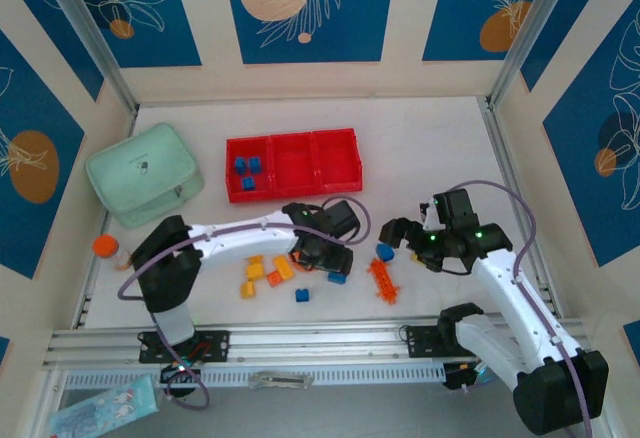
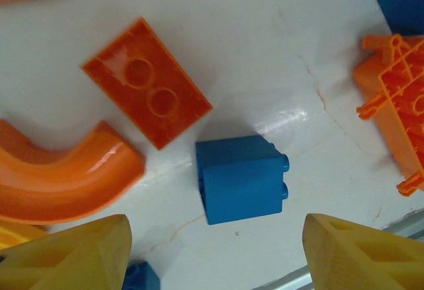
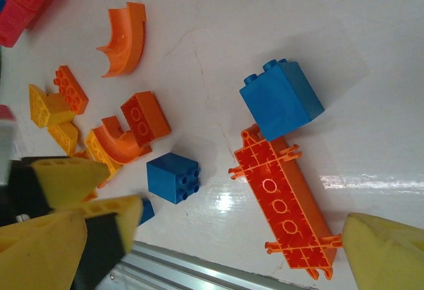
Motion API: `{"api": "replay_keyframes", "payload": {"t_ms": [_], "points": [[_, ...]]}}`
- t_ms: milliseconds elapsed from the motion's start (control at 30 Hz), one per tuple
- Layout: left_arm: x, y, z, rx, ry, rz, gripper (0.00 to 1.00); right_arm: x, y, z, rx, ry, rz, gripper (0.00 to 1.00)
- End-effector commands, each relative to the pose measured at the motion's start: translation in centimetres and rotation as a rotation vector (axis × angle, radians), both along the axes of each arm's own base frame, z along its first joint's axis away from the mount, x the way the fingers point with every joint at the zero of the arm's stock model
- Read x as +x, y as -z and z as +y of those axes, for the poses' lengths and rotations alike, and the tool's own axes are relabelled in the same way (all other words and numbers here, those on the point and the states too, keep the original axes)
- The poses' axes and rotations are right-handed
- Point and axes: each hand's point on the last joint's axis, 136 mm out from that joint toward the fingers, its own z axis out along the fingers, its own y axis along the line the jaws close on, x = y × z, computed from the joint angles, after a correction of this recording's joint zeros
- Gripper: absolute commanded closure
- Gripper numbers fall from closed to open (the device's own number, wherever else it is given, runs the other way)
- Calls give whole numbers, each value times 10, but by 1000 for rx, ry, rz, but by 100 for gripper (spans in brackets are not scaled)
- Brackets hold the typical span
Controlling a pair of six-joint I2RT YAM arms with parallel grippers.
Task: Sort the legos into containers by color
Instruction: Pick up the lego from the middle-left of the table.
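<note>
Leftmost tray compt (image 1: 252,147), 3 blue legos (image 1: 241,164)

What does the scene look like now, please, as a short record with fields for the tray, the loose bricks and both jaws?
tray: red, three compartments in a row
blue bricks: in the left compartment
loose bricks: orange, yellow and blue, in front of the tray
left jaws: open, a blue brick just ahead of them, not touched
right jaws: open, near a long orange brick
case: mint green, left of the tray
</note>
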Motion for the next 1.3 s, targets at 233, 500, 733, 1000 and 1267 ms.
{"api": "replay_keyframes", "payload": {"t_ms": [233, 500, 733, 1000, 1267], "points": [[-13, 24, -20, 72, 58, 49, 29, -4, 1, 4, 36, -21, 15, 1], [-11, 46, -19, 114, 48, 54, 38, -2, 1, 3, 34, -19, 7, 1], [-9, 45, -22, 104, 63, 42, 54, 2, -2, 7, 50, -42, -6, 1], [-1, 9, -10, 65, 43, -22, 61, 8, -18, 18, 87, -93, -56, 1], [40, -39, 51, 51, -84, -136, 62, 13, -27, 54, 112, -205, -86, 1]]}}
